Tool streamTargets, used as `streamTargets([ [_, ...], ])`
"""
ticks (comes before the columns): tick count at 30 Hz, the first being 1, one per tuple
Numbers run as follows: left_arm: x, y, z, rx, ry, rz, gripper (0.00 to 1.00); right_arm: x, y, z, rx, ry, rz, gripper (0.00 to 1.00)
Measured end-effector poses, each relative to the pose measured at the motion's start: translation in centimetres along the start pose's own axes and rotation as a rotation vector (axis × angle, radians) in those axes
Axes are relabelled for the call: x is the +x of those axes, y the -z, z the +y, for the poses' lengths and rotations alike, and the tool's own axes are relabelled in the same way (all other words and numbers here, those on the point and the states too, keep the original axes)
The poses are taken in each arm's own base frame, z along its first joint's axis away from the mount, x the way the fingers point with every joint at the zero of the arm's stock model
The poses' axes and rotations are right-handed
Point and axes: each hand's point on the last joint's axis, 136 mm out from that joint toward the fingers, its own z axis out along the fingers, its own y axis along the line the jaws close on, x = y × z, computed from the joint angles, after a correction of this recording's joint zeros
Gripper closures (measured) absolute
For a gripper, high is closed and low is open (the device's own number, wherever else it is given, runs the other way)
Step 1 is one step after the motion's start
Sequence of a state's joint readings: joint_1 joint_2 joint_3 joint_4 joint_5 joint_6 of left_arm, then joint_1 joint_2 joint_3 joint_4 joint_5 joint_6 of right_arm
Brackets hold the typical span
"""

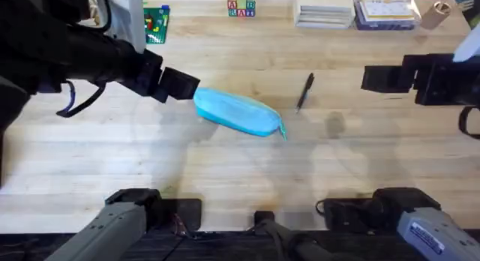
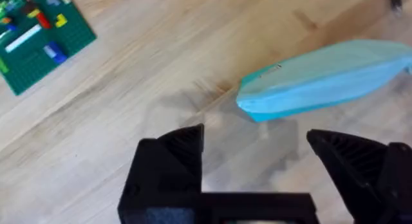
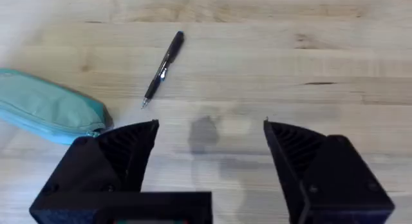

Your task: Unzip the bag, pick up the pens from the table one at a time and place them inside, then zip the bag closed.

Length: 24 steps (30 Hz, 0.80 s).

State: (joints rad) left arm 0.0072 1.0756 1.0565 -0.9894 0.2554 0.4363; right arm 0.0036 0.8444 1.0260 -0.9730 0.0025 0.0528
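Bag: we find the light-blue pencil pouch lying flat on the wooden table near its middle, slanted.
Pen: we count 1 black pen on the table just beside the pouch's right end, apart from it.
Left gripper: we see its fingers spread wide, holding nothing, just beside the pouch's left end.
Right gripper: fingers likewise apart and empty, above bare wood near the pen.
Background: a green brick baseplate sits at the far edge.

Blue bag flat; pen beside.
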Motion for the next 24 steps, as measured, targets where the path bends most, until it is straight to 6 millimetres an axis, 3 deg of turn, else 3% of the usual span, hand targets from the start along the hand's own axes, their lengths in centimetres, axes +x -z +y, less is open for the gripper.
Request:
streamTargets([
  [14,2.6,2.5,-3.2,0.377,-0.352,0.013,0.009,0.0,0.0,0.0,0.0,0.0,0.0,0.005],
  [19,2.1,1.6,-3.0,0.493,-0.455,0.018,0.009,0.0,0.0,0.0,0.0,0.0,0.0,0.004],
  [24,1.1,-0.4,-1.6,0.528,-0.52,0.006,0.008,0.0,0.0,0.0,0.0,0.0,0.0,0.005],
])
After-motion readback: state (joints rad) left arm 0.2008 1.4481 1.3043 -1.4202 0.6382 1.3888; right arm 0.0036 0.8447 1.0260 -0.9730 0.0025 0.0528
